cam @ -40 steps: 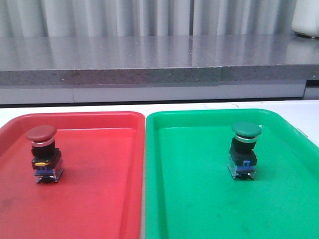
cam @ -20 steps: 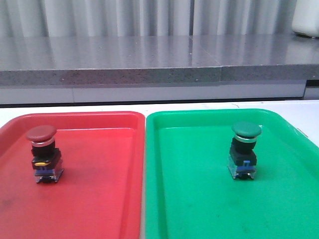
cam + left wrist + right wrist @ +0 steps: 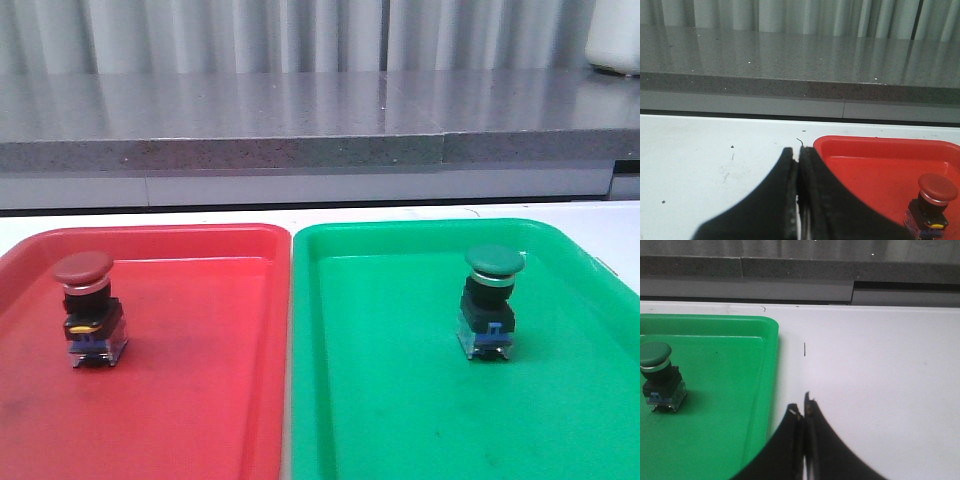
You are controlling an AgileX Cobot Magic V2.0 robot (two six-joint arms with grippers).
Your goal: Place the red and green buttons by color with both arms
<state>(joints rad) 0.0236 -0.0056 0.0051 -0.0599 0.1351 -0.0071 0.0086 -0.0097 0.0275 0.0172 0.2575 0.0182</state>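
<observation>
On the red tray point(image 3: 200, 400) only the red button point(image 3: 88, 310) stands upright near its far-left corner, the floor around it bare. The green button point(image 3: 490, 302) is the 1 obstacle on the green tray point(image 3: 400, 420). Beyond both trays a raised grey ledge point(image 3: 300, 150) walls the worktop point(image 3: 400, 212)

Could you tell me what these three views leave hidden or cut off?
- Front view: both arms out of frame; near edges of the red tray and green tray are cut off below.
- Left wrist view: the red button base is cut off by the picture edge.
- Right wrist view: the green button far side faces away.
</observation>
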